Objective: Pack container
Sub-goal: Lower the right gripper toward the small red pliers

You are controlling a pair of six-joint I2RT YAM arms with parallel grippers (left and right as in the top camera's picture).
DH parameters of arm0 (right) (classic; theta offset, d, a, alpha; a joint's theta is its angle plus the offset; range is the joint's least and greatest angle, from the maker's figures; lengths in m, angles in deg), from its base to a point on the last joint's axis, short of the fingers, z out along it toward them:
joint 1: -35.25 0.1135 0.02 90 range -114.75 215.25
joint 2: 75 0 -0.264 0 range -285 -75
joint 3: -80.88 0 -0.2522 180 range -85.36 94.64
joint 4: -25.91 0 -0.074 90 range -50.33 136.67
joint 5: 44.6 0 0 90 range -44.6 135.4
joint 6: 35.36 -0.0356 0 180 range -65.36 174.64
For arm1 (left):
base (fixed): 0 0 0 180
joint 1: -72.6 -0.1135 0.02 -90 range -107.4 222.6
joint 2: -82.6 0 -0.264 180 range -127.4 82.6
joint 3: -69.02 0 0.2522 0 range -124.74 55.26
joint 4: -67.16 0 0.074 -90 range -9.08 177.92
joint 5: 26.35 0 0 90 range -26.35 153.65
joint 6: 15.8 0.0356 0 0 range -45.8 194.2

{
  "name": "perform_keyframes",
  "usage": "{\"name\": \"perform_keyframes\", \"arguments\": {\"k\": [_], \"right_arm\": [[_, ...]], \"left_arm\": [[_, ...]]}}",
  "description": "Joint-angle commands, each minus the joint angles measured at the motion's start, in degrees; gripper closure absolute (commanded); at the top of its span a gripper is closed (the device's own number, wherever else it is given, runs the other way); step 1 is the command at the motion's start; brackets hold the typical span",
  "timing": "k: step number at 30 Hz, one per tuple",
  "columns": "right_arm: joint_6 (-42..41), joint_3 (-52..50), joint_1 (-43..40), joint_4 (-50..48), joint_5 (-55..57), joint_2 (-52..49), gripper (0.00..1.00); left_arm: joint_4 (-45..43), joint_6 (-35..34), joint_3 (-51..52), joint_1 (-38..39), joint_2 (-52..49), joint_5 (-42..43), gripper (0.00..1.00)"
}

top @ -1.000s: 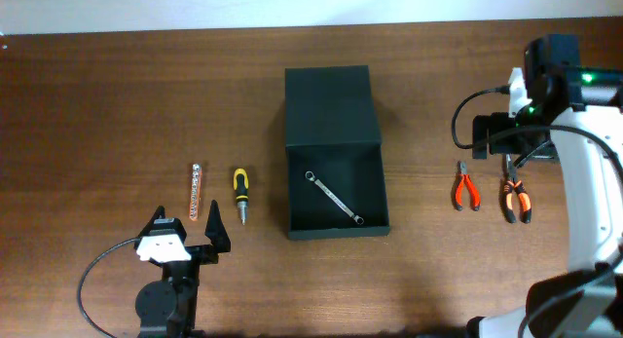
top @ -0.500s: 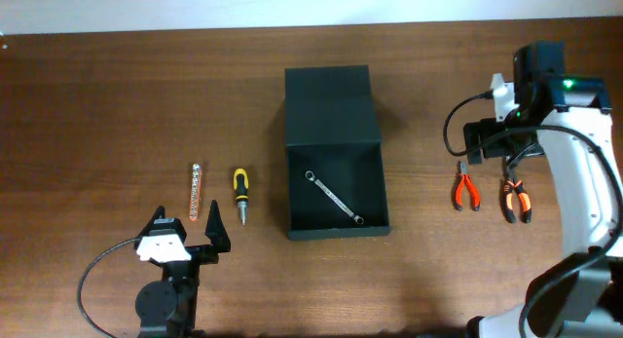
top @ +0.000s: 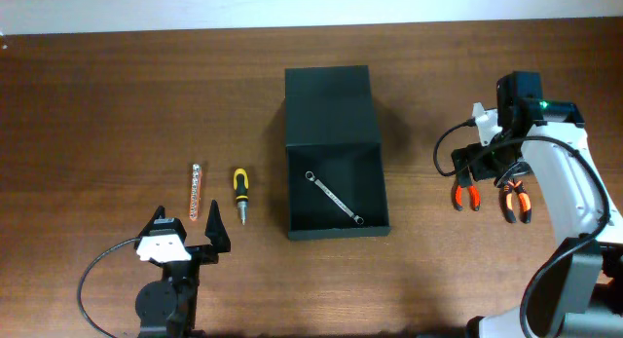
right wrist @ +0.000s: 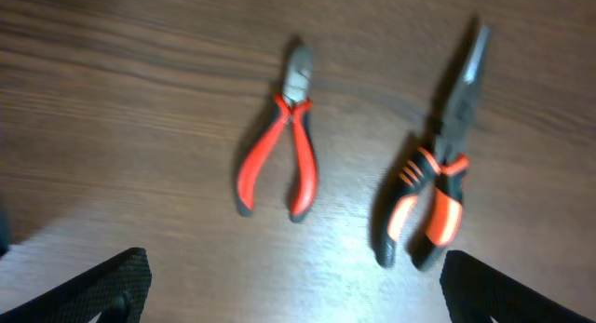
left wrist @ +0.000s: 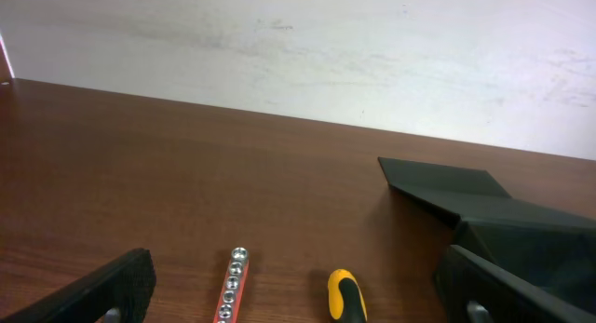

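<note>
Jaws spread wide on left gripper (top: 187, 221) and right gripper (right wrist: 293, 284), nothing held. Our container (top: 334, 228) sits open mid-table, wrench (top: 333, 197) inside. Right one hangs over red cutters (right wrist: 279, 160) beside long-nose pliers (right wrist: 438, 193), so we reckon a sloppy descent could snag both or skid one away

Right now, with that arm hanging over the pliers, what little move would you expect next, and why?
Probably the right gripper lowers onto the red-handled pliers. Its jaws stand open, those pliers lie roughly centred in its wrist view, and so far only a wrench lies in the open container.
</note>
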Motion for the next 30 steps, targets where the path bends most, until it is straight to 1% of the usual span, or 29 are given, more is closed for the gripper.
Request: {"name": "perform_keyframes", "arguments": {"k": [1,4,13,21,26,30], "right_arm": [[2.3,-0.4,-0.2,-1.1,-6.4,-1.6,0.01],[2.2,-0.4,-0.2,-1.7,-9.8,-3.5,0.01],[2.7,-0.4,-0.3,-0.9,-6.5,-11.0,0.01],[3.2,0.1,-2.7,-0.1,-5.7,-11.0,0.01],[6.7,0.1,-5.2,-0.3,-8.1,-11.0,0.01],[6.8,0.1,-6.1,-0.9,-8.1,-11.0,0.01]], "left_arm": [[0.3,0.9,0.1,0.2,0.1,0.4,0.01],[0.3,0.9,0.1,0.2,0.1,0.4,0.01],[0.3,0.9,0.1,0.2,0.1,0.4,0.01],[0.3,0.9,0.1,0.2,0.1,0.4,0.01],[0.3,0.9,0.1,0.2,0.1,0.4,0.01],[0.3,0.9,0.1,0.2,0.1,0.4,0.01]]}}
